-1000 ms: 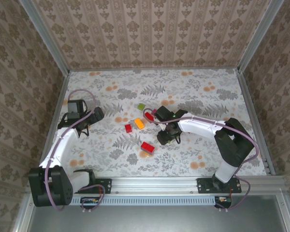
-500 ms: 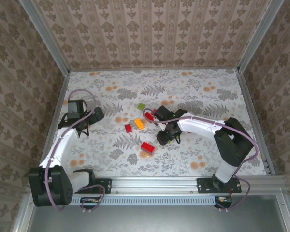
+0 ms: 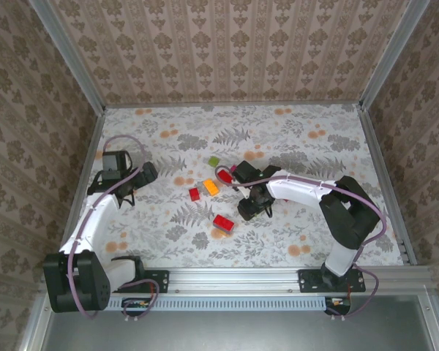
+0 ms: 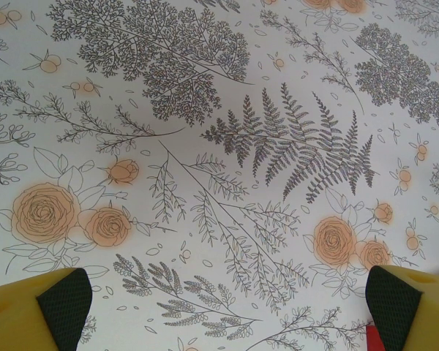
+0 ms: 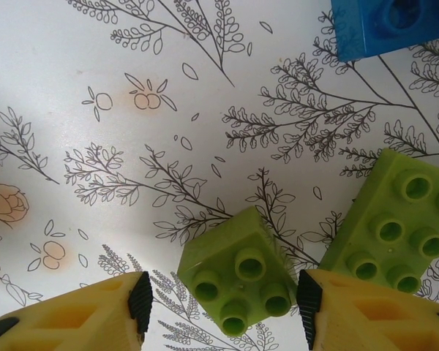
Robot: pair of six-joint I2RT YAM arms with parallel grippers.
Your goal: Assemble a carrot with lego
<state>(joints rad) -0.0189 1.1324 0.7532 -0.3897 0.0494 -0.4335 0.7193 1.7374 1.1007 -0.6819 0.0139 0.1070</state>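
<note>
Currently the pick-up step: right tool (image 5: 223, 303), half-spread, straddles small light-green square plastic lego brick (image 5: 238, 281) on floral worktop (image 5: 95, 146), not yet gripped. Next, I judge: close squarely, lift. The left tool (image 4: 223, 300) gapes wide, empty.

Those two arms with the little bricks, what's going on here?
Two robot arms are meant to build a carrot from toy bricks. The right gripper sits low over the table, its open jaws either side of a small green brick, not clamped on it. A longer green brick and a blue brick lie nearby. The left gripper hangs wide open, holding nothing. A red brick and an orange brick lie loose between the arms.
</note>
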